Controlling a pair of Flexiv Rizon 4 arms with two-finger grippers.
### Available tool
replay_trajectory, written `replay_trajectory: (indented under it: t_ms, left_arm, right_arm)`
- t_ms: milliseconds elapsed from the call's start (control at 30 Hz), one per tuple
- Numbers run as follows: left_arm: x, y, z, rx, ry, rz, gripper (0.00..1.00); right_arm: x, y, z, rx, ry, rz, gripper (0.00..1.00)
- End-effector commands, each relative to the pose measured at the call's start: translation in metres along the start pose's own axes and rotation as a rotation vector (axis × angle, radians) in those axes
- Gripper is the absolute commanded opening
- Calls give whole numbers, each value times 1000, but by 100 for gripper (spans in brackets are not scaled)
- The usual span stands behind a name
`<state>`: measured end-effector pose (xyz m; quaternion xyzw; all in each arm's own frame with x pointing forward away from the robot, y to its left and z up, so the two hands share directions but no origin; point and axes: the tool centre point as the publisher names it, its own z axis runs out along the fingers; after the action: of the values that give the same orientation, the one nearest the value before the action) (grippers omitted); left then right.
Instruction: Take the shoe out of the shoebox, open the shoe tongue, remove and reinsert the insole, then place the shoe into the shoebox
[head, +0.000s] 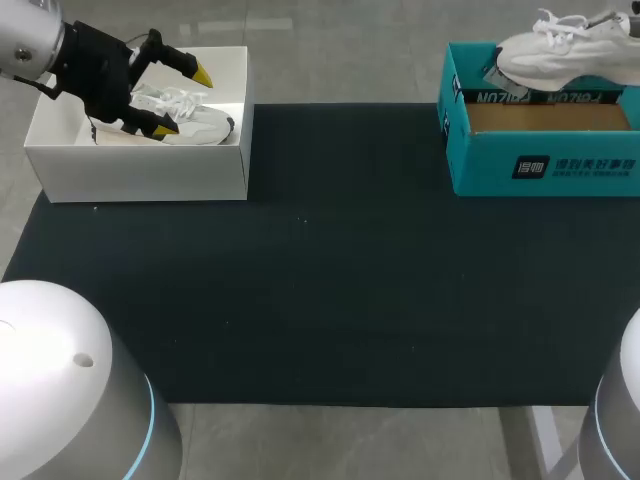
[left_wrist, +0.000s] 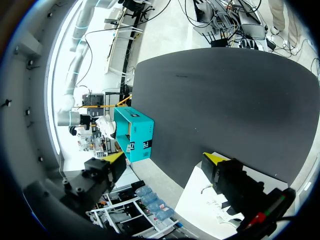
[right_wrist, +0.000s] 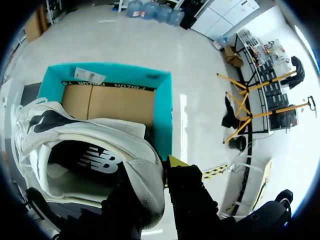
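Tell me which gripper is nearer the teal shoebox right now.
Right. The right gripper grips a white shoe by the heel directly above the teal shoebox; the left gripper is open over the white box across the table.

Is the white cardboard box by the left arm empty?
No, a white lace-up sneaker lies inside the white cardboard box, below the left claw.
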<state>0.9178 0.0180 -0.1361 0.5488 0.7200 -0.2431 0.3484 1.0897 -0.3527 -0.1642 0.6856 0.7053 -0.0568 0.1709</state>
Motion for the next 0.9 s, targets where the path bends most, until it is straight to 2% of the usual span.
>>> replay_trajectory:
  t_ms: [33,233,500,667,900]
  left_arm:
    - [0,0,0,-1,3,0,100]
    - [0,0,0,-1,3,0,100]
    - [0,0,0,-1,3,0,100]
    - [0,0,0,-1,3,0,100]
    - [0,0,0,-1,3,0,100]
  right_arm:
    - [7,-9,18,-36,-7,-21,0]
    - [4,-14,46,-27,-35,-24,0]
    - [-2,-6,63,-28,-37,-1,0]
    - [3,-4,76,-13,-12,3,0]
    - [13,-10,106,17,13,-1,0]
